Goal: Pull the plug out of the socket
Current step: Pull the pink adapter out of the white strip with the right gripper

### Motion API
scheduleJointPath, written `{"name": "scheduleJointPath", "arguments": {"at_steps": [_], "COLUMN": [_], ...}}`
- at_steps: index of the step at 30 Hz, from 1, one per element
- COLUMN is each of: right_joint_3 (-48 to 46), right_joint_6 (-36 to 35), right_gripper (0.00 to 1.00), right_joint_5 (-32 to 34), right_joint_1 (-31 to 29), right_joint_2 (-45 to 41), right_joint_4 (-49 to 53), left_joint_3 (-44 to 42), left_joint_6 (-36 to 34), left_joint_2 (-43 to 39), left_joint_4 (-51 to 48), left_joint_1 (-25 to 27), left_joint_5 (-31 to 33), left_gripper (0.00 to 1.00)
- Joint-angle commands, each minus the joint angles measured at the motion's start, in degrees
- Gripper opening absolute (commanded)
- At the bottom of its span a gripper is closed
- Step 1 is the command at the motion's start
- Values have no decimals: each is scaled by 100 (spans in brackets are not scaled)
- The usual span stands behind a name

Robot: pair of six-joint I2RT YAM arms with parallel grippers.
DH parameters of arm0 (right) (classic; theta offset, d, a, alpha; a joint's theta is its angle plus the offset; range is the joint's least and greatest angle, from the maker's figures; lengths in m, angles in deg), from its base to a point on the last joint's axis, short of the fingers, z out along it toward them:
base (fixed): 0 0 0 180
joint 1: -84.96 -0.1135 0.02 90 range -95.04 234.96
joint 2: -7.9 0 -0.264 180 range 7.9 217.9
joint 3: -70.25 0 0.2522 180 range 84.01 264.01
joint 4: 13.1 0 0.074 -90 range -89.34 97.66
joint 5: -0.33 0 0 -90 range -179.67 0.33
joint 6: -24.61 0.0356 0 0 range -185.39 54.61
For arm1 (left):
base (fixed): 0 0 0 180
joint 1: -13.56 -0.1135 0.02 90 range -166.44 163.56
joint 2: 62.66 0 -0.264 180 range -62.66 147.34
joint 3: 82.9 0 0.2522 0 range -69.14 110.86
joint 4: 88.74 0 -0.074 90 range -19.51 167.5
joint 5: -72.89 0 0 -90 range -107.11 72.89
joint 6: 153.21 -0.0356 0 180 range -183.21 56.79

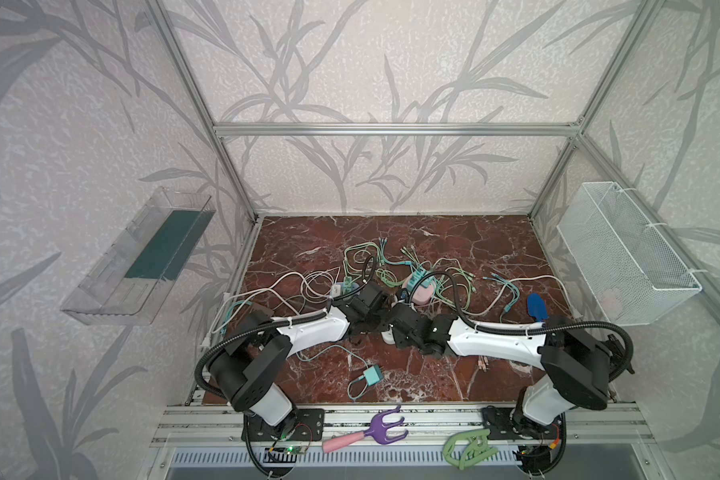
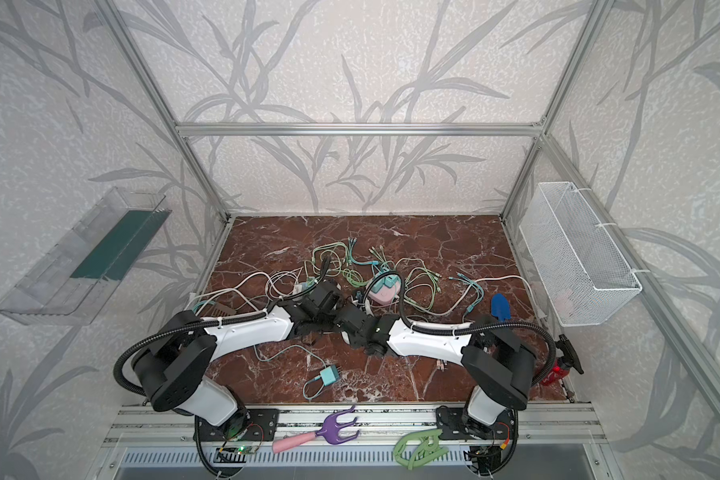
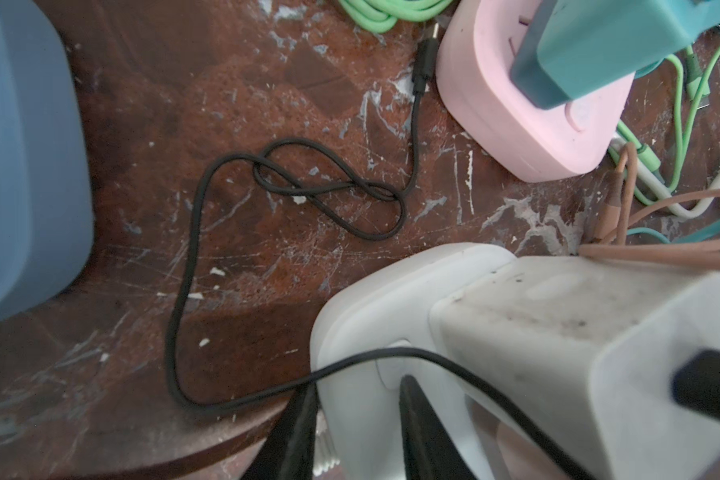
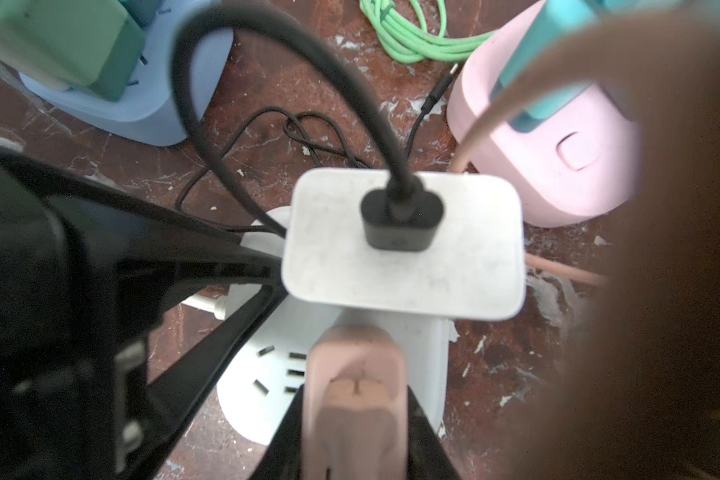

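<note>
While the left gripper (image 3: 358, 390) clamps the socket (image 3: 350, 299), the tan plug (image 4: 356, 357) sits clenched inside the right gripper (image 4: 355, 399).

- A red-brown marble-patterned counter (image 2: 454, 241) forms the floor of an aluminium-framed cell.
- The left arm (image 2: 250, 332) and right arm (image 2: 429, 338), white-shelled with black joints, reach inward until their black wrists meet near the counter's middle (whatever lies beneath them is hidden).
- Just behind the wrists sits a pale pink socket block (image 2: 381, 296) with a teal plug (image 2: 386, 283) standing in it.
- Thin green cables (image 2: 337, 259) and white cables (image 2: 267, 286) tangle around that block.
- A loose teal plug (image 2: 329, 376) lies near the front edge, its cable looped beside it.
- On the front rail lie a purple toy garden fork with a pink handle (image 2: 325, 432) and a green plastic clip (image 2: 418, 446).
- A white wire-mesh basket (image 2: 578, 257) hangs on the right wall and a clear plastic bin (image 2: 51, 291) on the left wall.
</note>
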Motion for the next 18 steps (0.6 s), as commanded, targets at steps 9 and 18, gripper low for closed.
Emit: {"name": "scheduleJointPath", "arguments": {"at_steps": [9,18], "right_joint_3": [374,667], "right_joint_6": [-282,-270], "right_gripper": [13,12], "right_joint_5": [-149,108], "right_joint_1": [-50,-352], "right_joint_2": [205,450], "right_joint_4": [-140,143], "left_joint_3": [29,106], "left_joint_6": [-203,-274], "left_joint_2": [342,478], "left_joint_4": [-687,-704], "left_joint_1": [105,180], "left_joint_5": [99,154], "left_gripper": [36,37]}}
